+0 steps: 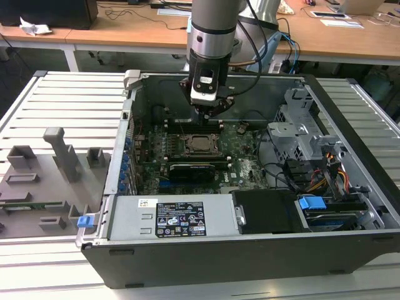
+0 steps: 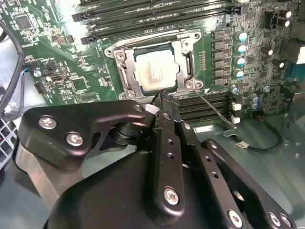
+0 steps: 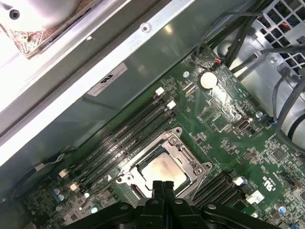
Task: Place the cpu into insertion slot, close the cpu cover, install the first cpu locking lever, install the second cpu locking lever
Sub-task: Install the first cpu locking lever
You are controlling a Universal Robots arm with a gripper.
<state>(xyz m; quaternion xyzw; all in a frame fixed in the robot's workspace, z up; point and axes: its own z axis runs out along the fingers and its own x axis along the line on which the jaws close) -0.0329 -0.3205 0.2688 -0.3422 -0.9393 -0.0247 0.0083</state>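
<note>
In the insertion slot [image 2: 114, 52] the cpu [image 2: 155, 71] lies flat, and my claw [image 2: 164, 98], clenched on nothing, keeps narrow tips at the lowered cpu cover [image 2: 185, 52], near the thin locking lever [image 2: 217, 109], I judge for pushing.

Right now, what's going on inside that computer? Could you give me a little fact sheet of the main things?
Setting: open computer case holding a green motherboard
Chip: the cpu sits in the insertion slot, pale face up
Cover: the cpu cover lies flat, framing the cpu
Lever: a thin metal lever angles out from the slot's corner over the memory slots
Gripper: the gripper is shut, tips close over the slot's edge, nothing visibly held
</note>
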